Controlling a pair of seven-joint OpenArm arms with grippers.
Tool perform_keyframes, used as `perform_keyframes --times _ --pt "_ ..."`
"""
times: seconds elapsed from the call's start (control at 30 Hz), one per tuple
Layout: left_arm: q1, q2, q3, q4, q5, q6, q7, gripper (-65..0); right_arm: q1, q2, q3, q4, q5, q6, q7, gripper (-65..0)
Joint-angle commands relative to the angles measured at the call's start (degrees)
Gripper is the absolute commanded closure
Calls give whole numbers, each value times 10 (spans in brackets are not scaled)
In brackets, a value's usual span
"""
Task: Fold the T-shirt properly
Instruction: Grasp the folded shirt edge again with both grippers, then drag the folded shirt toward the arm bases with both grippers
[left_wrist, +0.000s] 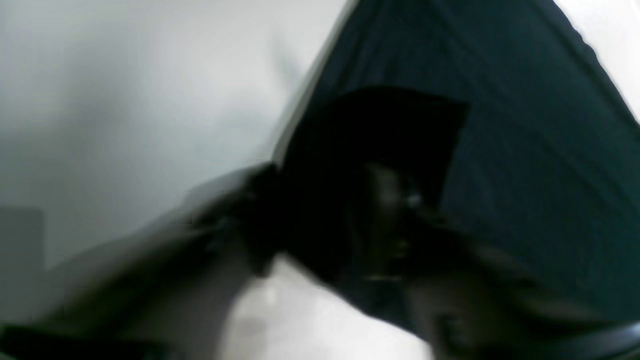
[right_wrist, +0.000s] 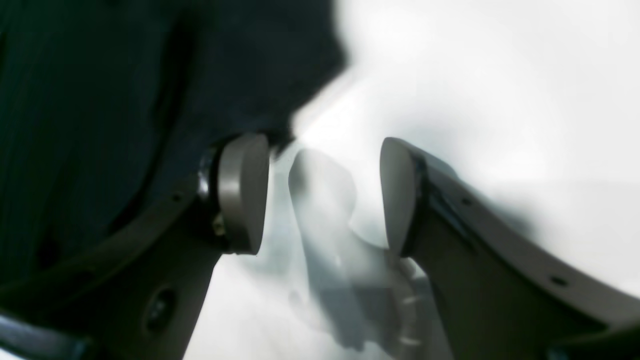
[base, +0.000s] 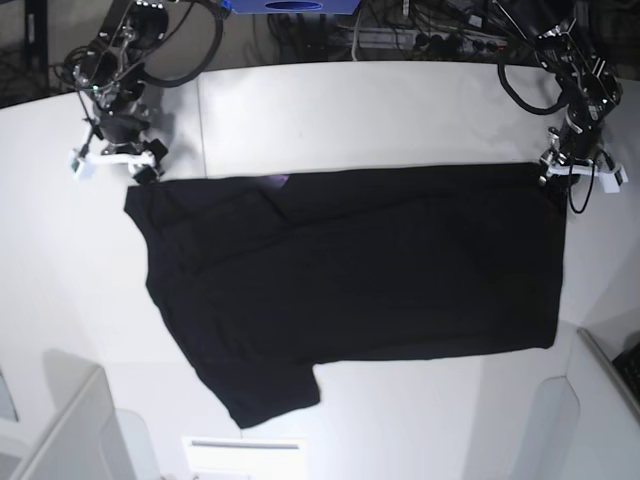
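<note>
1. A white table (base: 380, 110) fills most of the base view, matte and evenly lit, with soft shadows.
2. A faint seam (base: 201, 120) runs across the table's far part, from its far edge toward the middle.
3. Beyond the table's far edge lies a tangle of dark cables (base: 420, 25) on a dark floor.
4. A blue box (base: 290, 6) sits just behind the table's far edge, near the cables.
5. At the table's near left corner stands a pale grey panel (base: 70, 430).
6. At the near right corner, another pale panel (base: 600, 390) angles along the table's edge.
</note>
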Motion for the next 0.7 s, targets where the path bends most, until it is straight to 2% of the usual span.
perform_keyframes --times 0.0,0.13,0.43,0.57,0.63,0.67 --pt "1 -5 0 4 0 1 6 -125 6 3 1 8 8 6 8 -333" --pt "0 -5 0 4 0 1 7 -49 19 5 4 -8 41 6 6 -336" --pt "-2 -5 0 4 0 1 7 -43 67 9 4 -79 44 6 6 -335" --pt "-2 -7 0 4 0 1 8 0 74 19 3 -101 46 6 7 -326" --pt "-2 -8 0 4 0 1 8 0 74 19 4 -101 46 6 7 -248" --pt "-2 -9 0 4 1 1 8 0 74 19 4 -101 46 6 8 -171"
